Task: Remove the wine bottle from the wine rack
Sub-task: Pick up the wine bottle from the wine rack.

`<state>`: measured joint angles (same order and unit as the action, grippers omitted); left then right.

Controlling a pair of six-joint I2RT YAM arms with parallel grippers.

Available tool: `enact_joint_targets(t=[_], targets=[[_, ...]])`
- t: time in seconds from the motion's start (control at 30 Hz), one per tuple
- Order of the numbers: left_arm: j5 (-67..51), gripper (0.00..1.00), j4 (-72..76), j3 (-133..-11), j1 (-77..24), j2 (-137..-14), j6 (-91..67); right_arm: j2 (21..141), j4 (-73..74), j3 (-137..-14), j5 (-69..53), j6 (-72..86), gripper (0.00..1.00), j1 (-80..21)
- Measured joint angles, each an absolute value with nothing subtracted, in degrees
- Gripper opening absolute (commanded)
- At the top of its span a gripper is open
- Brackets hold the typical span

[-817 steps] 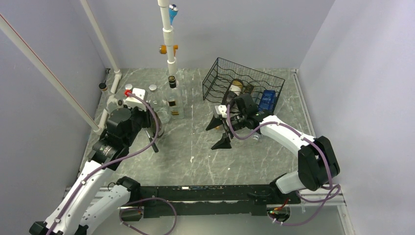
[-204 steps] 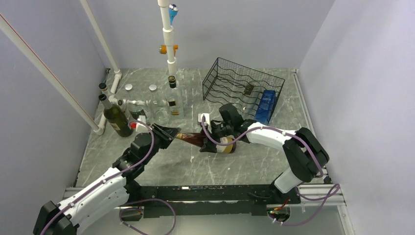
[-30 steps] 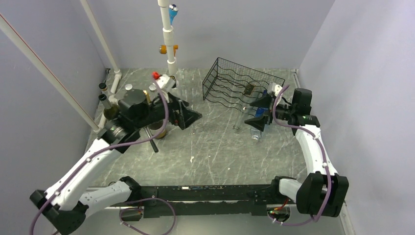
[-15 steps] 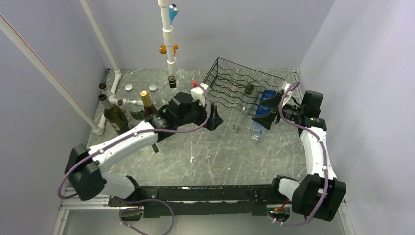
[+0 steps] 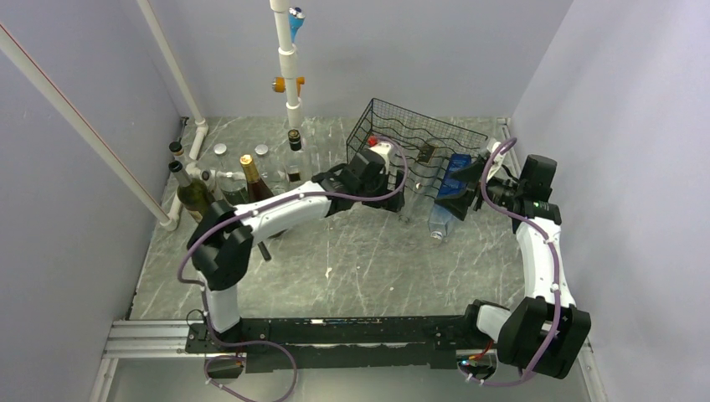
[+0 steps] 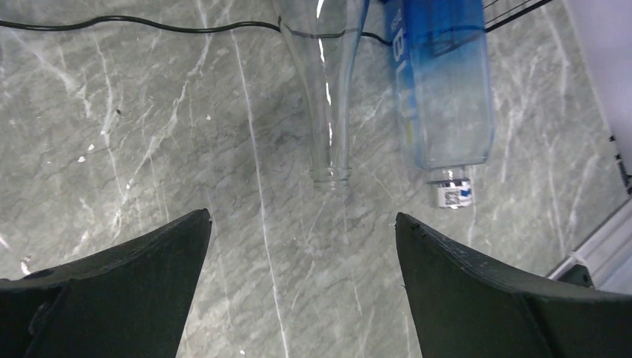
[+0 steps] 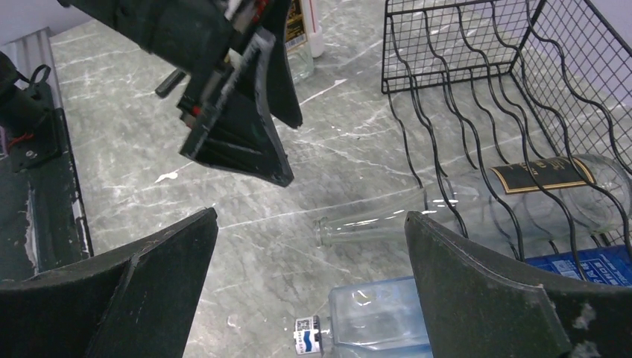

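Wine bottle: clear glass, black label, laid on its side in the bottom row of the wine rack. The body is kept inside the wire. The neck is poked out of the front over the desk, mouth toward the arm bases. It is not yet taken off.

Blue bottle: laid just beside it on the right-arm side, roughly parallel, silver cap out front. Its far end is seen behind the rack wire.

Left tool: fingers spread wide, nothing gripped. The arm is stretched across the desk to the rack front. In the left wrist view the clear neck is seen ahead, between the two fingers, not touched.

Right tool: spread wide too, nothing gripped. It is held at the rack's right front corner, above the blue bottle, faced toward the left tool. The clear mouth and the blue bottle's cap are seen below it, no contact.

A green bottle and a brown bottle are stood at the desk's far left by the white pipe frame.
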<state>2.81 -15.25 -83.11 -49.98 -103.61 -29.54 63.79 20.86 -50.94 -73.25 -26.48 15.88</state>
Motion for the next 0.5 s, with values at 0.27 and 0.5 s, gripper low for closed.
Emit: enact_joint_targets(t=[0.27,0.5], targets=[[0.6,0.99,-12.4,-85.4,-50.1,-110.9,-28.0,63.8,19.8,-50.9,-72.2,-25.9,1.00,16.5],[-2.0,0.98,-7.7,-88.1,-50.1,-116.4,-26.5,63.8,19.6,-50.9,-72.1,-25.9,1.00,16.8]])
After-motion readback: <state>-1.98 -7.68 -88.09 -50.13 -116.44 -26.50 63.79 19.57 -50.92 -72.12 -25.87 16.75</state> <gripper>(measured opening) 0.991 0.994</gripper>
